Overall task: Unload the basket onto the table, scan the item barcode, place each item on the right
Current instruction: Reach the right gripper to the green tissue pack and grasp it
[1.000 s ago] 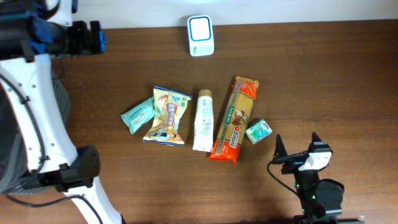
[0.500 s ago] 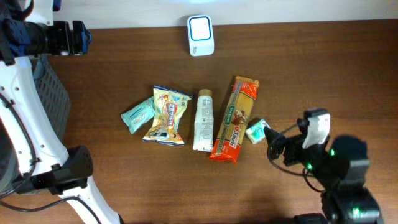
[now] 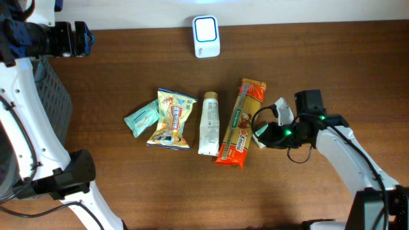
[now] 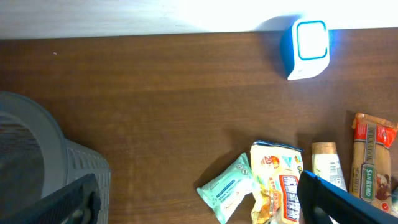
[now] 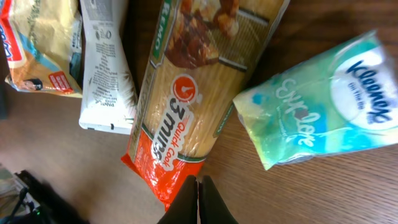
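One rt claw [image 5: 198, 183] pinched together, empty; tissue pack [image 5: 323, 102] near, not touching.

A blue-and-white scanner [image 4: 305, 42] is shown at the far edge of the wooden table [image 4: 155, 93]. A teal packet [image 4: 227, 186], yellow snack bag [image 4: 280, 183], white pouch [image 4: 326, 167] and pasta packet [image 4: 373, 152] are laid side by side, and a grey basket [image 4: 43, 155] is seen at left. The left gripper [image 4: 199, 177] is shown with its dark fingers [image 4: 333, 200] spread wide.

place: mock shop checkout, looks like | clues: scanner [image 3: 206, 36], pasta pack [image 3: 241, 122], snack bag [image 3: 171, 119], mesh basket [image 4: 56, 168], wood table [image 3: 332, 70]
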Robot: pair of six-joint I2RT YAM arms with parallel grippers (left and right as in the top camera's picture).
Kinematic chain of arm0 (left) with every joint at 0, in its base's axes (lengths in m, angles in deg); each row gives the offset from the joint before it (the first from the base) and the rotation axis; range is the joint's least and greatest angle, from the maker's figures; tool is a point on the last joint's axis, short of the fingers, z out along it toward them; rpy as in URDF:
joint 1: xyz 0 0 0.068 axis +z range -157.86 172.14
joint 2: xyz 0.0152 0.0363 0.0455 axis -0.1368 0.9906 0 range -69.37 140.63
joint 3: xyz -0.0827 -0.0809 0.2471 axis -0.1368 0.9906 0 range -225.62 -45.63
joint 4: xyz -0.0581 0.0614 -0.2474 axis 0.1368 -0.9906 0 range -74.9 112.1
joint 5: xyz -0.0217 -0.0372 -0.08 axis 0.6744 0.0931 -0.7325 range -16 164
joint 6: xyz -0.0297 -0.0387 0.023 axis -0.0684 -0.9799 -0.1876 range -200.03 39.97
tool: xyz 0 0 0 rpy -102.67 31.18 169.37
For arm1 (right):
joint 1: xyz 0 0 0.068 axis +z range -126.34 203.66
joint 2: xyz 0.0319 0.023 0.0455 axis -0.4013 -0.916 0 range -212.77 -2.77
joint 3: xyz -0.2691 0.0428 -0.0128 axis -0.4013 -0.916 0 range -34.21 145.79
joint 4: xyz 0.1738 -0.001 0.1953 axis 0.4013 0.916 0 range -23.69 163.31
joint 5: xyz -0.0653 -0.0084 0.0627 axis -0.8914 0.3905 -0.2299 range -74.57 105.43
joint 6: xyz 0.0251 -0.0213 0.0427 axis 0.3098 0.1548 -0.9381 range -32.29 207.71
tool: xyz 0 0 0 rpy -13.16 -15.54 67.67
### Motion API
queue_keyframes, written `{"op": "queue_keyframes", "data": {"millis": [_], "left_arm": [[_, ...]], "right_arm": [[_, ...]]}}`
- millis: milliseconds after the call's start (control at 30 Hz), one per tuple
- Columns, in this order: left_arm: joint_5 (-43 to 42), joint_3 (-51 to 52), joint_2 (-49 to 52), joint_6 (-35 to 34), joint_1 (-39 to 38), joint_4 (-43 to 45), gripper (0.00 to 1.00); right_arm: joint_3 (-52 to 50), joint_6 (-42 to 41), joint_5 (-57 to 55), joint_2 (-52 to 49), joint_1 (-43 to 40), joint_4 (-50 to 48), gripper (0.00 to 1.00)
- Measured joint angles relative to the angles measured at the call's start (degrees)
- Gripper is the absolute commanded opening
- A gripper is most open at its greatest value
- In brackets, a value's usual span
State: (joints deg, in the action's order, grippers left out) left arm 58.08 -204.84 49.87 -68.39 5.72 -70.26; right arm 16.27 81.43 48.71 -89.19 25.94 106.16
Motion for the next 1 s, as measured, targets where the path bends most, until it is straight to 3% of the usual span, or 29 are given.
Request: {"op": "queue_keyframes", "data": {"millis": [167, 267, 533, 633, 700, 1000], "left_arm": [[0.0, 0.0, 0.0, 0.0, 0.0, 0.0, 0.99], [0.0, 0.0, 0.0, 0.0, 0.0, 0.0, 0.99], [0.0, 0.0, 0.0, 0.0, 0.0, 0.0, 0.99], [0.0, 0.0, 0.0, 0.0, 0.0, 0.0, 0.99], [0.0, 0.0, 0.0, 0.0, 0.0, 0.0, 0.99], [0.0, 0.0, 0.0, 0.0, 0.0, 0.0, 0.99]], "right_arm": [[0.0, -0.1, -0.9, -5.6, 3.7, -0.2, 0.08], [0.0, -3.7, -9.6, -8.6, 4.3, -0.3, 0.19], [0.1, -8.5, -21.3, -8.6, -4.1, -9.8, 0.22], [3.3, -8.5, -20.1, -8.6, -4.8, -6.9, 0.41], [7.5, -8.5, -18.2, -8.6, -4.8, -4.9, 0.46], [10.2, -13.2, -13.0, -11.7, -4.4, -5.1, 0.42]]}}
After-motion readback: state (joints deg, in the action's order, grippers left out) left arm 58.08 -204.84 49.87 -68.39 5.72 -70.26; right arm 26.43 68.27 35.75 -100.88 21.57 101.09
